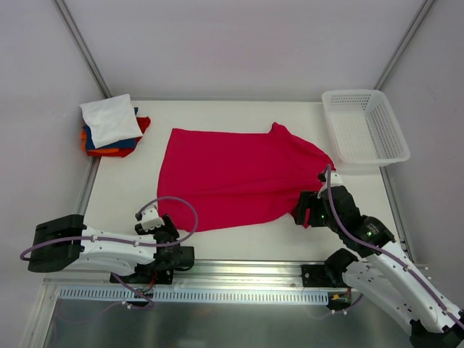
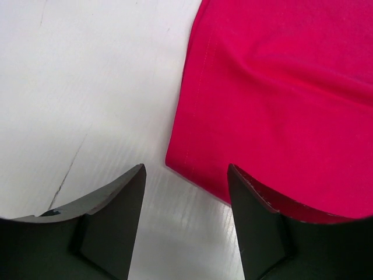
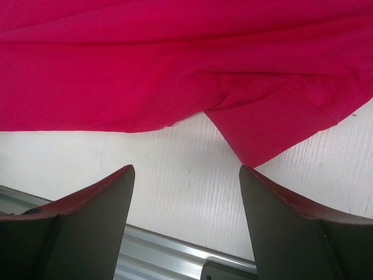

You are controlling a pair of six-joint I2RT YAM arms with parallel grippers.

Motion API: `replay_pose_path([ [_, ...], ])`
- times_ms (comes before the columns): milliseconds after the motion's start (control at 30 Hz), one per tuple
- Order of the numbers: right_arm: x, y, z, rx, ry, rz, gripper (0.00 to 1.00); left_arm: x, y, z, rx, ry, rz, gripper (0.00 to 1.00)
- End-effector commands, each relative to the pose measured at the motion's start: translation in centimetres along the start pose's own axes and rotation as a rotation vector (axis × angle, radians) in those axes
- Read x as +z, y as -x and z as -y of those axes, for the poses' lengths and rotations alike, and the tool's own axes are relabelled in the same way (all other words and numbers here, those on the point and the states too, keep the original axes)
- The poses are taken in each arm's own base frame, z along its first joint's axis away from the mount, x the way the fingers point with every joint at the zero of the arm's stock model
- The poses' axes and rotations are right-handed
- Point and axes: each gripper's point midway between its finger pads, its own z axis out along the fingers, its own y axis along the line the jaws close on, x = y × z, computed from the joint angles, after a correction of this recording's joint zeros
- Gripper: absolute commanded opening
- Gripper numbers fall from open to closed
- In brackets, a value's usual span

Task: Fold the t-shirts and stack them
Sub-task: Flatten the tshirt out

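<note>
Crimson-red plain t-shirt (image 1: 232, 177) lies spread across the middle of the white table (image 1: 123, 196), with a gripper at each near corner.

Top view: folded stack of white, blue, orange and red t-shirts (image 1: 110, 127) sits in the far-left corner, well apart. White plastic mesh basket (image 1: 366, 127) sits far right, near the shirt's tip. Bare strip runs along the near hem. Left wrist: left gripper (image 2: 185, 169) jaws spread, the stitched hem corner between them, bare table to the left. Right wrist: right gripper (image 3: 186, 169) jaws spread, holding nothing, over bare table. A pointed cloth flap lies just ahead, and the metal rail (image 3: 175, 251) is beneath.
</note>
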Motion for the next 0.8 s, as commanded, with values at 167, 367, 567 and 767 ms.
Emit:
replay_pose_path([
  [167, -0.9, 1.0, -0.8, 0.010, 0.031, 0.032, 0.76, 0.1, 0.7, 2.1, -0.357, -0.008, 0.046, 0.68],
  [367, -1.8, 1.8, -1.0, 0.012, 0.038, 0.055, 0.76, 0.1, -0.2, 2.8, -0.343, 0.010, 0.034, 0.67],
  [567, -1.9, 1.9, -0.9, 0.013, 0.038, 0.061, 0.76, -0.2, -0.3, 4.3, -0.336, -0.027, 0.026, 0.33],
  [767, -2.0, 1.9, -0.9, 0.012, 0.042, 0.066, 0.76, -0.5, 0.0, 5.1, -0.334, -0.035, 0.017, 0.00],
])
